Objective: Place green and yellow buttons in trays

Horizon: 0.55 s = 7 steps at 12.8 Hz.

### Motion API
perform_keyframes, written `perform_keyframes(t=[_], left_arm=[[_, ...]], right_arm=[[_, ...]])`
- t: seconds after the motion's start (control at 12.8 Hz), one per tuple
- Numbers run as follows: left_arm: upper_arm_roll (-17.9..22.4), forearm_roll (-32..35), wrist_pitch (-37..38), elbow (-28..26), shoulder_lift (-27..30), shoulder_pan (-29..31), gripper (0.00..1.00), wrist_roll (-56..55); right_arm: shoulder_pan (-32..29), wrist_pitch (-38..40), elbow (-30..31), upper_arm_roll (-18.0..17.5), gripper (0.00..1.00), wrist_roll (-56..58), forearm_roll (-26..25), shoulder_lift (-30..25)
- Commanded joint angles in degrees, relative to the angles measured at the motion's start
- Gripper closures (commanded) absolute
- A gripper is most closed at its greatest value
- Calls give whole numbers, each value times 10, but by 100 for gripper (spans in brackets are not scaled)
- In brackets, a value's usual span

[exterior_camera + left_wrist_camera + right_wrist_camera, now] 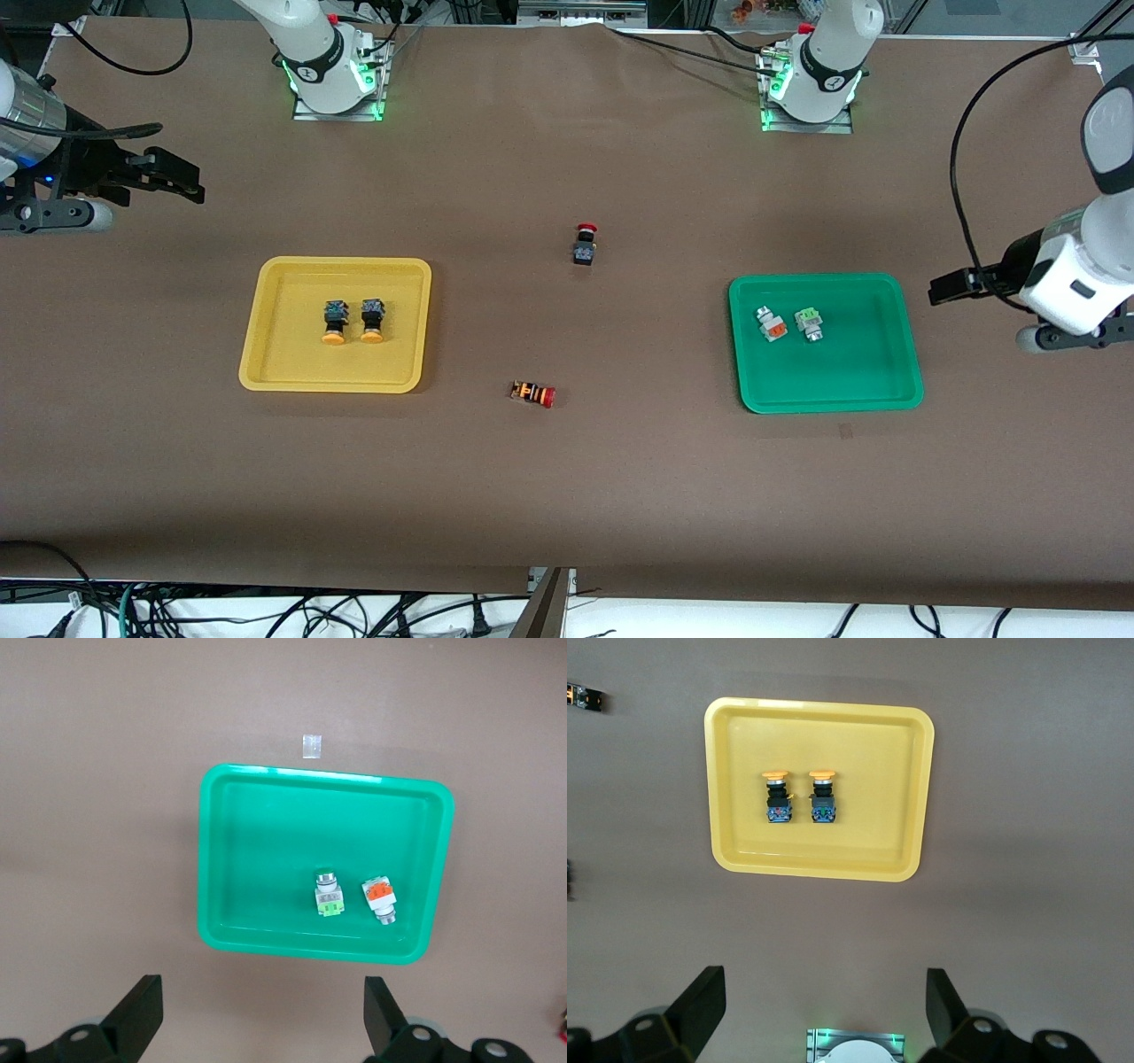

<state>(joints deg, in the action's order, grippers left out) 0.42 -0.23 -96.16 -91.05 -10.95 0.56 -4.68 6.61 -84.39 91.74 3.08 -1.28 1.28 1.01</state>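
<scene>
Two black buttons with yellow-orange caps lie side by side in the yellow tray. Two pale grey-white buttons, one with an orange part and one with a green part, lie in the green tray. My right gripper hangs open and empty above the table at the right arm's end, apart from the yellow tray. My left gripper hangs open and empty beside the green tray, at the left arm's end.
A black button with a red mushroom cap stands mid-table. An orange-and-black striped button with a red cap lies nearer the front camera, between the trays. A small pale square mark sits on the brown cloth near the green tray.
</scene>
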Motion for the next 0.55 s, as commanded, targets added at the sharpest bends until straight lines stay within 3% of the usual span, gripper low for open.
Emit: perform_keyframes(t=[0.0, 0.23, 0.47], left_arm=[[0, 5, -86, -135, 107, -3, 0, 49], [-1, -7, 30, -58, 121, -1, 0, 48], [-2, 0, 62, -20, 120, -3, 0, 48]], right_arm=[[-8, 12, -15, -5, 0, 8, -6, 5], [-7, 12, -15, -5, 0, 8, -6, 5], [-8, 11, -15, -5, 0, 8, -6, 5]])
